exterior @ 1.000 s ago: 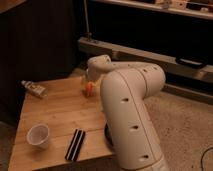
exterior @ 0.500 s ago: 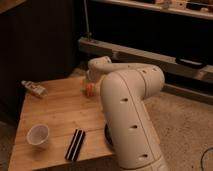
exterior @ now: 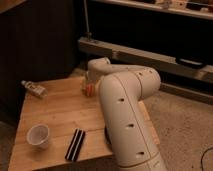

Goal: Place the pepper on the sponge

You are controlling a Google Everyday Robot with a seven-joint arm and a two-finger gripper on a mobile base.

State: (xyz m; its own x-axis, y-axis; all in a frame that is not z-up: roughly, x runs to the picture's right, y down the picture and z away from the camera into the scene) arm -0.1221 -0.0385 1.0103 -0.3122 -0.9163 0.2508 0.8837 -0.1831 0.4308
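The pale wooden slatted table (exterior: 60, 112) fills the lower left of the view. The robot's thick white jointed arm (exterior: 125, 115) rises from the lower right, bends at a rounded elbow and reaches back and to the left over the table's far right part. At its end the white gripper (exterior: 88, 84) hangs low over the wood near the far edge.

The small orange pepper (exterior: 90, 90) shows as 1 bright patch right at the gripper's tip, at or just above the tabletop. It seems to be touching the gripper, but the wrist hides most of it. Whether the gripper is clamped on the pepper or standing open over it cannot be told from this angle.

3 other things lie on the table, well apart from the gripper. A small clear bottle with a pale cap (exterior: 34, 89) lies on its side near the far left corner. A small white round cup (exterior: 38, 135) stands upright near the front left. A flat black-and-white striped bar (exterior: 76, 145) lies near the front edge, to the right of the cup. A dark shape (exterior: 106, 136) shows at the table's right side against the arm's lower link, mostly covered.

Behind the table runs a long grey metal rail (exterior: 150, 55), and a speckled floor (exterior: 185, 120) lies to the right.
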